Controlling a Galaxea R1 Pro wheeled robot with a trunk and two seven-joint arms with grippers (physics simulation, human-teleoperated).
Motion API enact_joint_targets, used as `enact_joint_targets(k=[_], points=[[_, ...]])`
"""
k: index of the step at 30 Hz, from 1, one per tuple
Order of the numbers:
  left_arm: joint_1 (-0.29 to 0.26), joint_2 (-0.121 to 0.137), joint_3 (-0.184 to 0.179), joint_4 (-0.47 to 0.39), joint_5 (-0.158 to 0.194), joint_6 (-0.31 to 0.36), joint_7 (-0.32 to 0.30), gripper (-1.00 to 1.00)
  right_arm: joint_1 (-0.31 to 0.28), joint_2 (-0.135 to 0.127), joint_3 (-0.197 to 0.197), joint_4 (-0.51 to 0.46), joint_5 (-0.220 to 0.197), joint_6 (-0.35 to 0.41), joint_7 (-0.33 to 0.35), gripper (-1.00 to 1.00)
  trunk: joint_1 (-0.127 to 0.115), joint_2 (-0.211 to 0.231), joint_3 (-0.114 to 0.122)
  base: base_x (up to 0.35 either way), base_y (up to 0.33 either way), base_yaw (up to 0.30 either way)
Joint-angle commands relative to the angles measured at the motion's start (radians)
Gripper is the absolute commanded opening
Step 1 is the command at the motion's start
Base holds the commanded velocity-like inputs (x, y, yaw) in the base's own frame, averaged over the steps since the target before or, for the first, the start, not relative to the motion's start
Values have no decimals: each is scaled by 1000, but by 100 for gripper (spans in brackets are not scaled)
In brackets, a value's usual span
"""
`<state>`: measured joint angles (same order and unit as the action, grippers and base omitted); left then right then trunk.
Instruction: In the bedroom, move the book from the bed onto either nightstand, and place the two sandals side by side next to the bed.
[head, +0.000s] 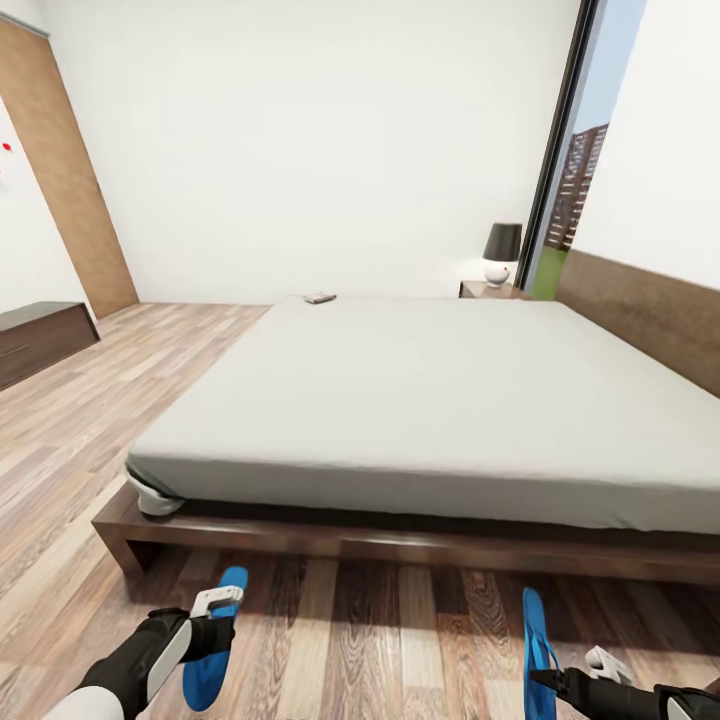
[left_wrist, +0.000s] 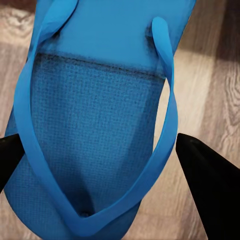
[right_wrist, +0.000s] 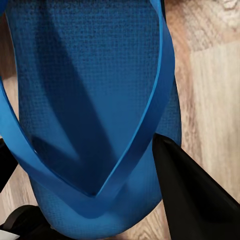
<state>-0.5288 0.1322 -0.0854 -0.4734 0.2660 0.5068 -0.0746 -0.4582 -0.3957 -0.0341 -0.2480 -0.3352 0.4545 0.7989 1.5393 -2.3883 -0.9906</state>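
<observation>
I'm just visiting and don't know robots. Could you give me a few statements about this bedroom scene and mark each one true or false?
1. The two bright blue flip-flop sandals, one and the other, lie touching each other on the wood-plank floor. False: they lie well apart, one by each arm.
2. The small thin dark book lies on the pale grey mattress of the large bed, at its far edge. True.
3. A black-shaded lamp with a white base stands on the dark wooden nightstand beyond the bed. True.
4. The book rests on the nightstand. False: it is on the bed.
5. The left gripper has its dark fingers either side of a sandal. True.
</observation>
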Motion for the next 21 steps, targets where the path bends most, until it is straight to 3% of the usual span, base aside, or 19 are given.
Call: enact_joint_targets(k=[1,17,19,21], points=[[0,2,-7,-1,9,4,2,-100,0,0,-4,-1,-4,9,2,-100,4,-8,-4,0,0,0],[0,-6,-8,-2,8,5,4,-100,0,-2,-13,-5,-8,12,7,-100,61,-112,-55,0,0,0],[0,-6,-8,-3,7,3,6,-100,0,-3,-34,-5,-27,14,44,-100,62,-112,-63,0,0,0],[0,-7,-8,-3,7,3,7,-100,0,-7,-45,-5,-62,15,139,-100,63,-113,-71,0,0,0]])
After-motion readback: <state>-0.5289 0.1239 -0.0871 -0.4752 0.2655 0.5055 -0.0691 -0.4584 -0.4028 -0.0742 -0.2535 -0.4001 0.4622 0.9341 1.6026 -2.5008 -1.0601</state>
